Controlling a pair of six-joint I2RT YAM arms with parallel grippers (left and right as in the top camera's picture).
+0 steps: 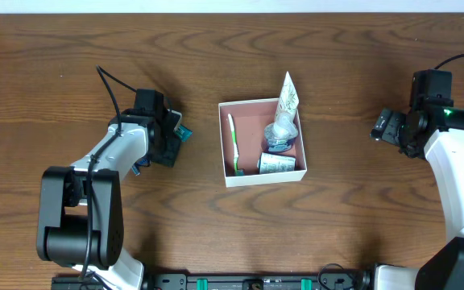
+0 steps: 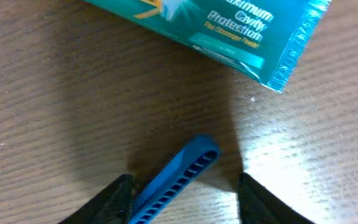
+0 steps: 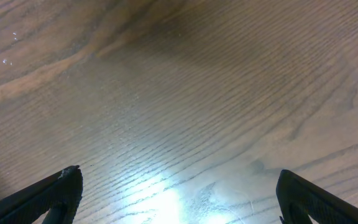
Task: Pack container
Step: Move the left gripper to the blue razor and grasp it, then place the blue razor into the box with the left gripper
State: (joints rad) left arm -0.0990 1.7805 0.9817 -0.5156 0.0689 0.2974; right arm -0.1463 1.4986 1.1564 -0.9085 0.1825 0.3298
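The container (image 1: 264, 178), a square white box with a pinkish-brown inside, sits mid-table. It holds a green toothbrush (image 1: 234, 143), a white tube (image 1: 287, 95) leaning over the far rim, a clear wrapped item (image 1: 279, 134) and a small white tube (image 1: 277, 164). My left gripper (image 1: 167, 134) is left of the box, low over the table. In the left wrist view it (image 2: 185, 186) is open around a blue razor (image 2: 179, 171), with a teal toothpaste tube (image 2: 229, 25) just beyond. My right gripper (image 1: 382, 125) is open and empty over bare wood (image 3: 178, 180).
The table is dark brown wood (image 1: 337, 234). The teal toothpaste tube shows beside the left gripper in the overhead view (image 1: 184, 133). A black rail with green clips (image 1: 256, 282) runs along the front edge.
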